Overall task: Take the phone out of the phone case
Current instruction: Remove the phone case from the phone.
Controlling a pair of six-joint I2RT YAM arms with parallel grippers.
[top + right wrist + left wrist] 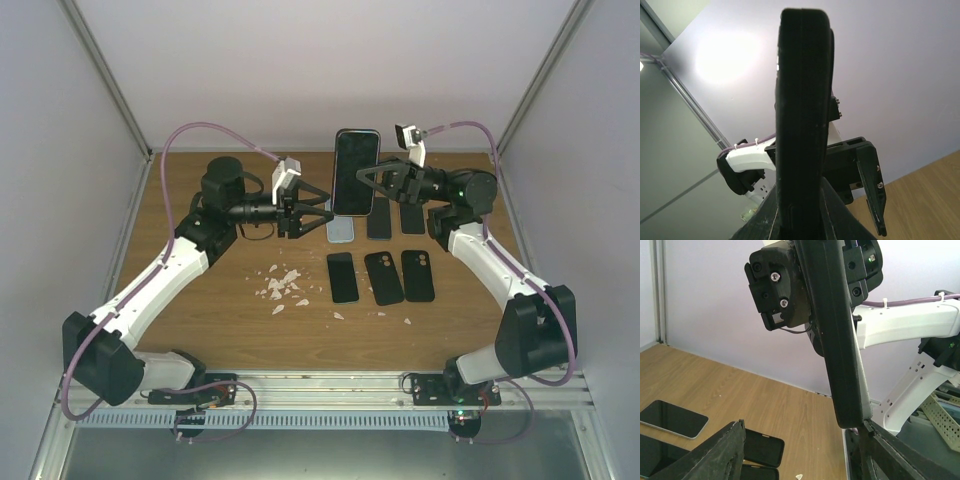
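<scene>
Presently:

- One phone (356, 170) in its dark case (840, 350), held upright in the air above the far middle of the table (200, 320), screen toward the overhead camera.
- Right claw (370, 181): clenched on the cased phone, reaching in from the phone's right.
- Left claw (325, 207): released, jaws wide, set at the phone's lower end. One finger (890, 455) sits just beside the bottom corner, contact unclear. The other finger (715, 455) is well apart.
- Below: flat handsets (384, 277) in two rows on the table, and one pale item (342, 230) in the far row.
- White scraps (283, 288) lie left of the near row.
</scene>
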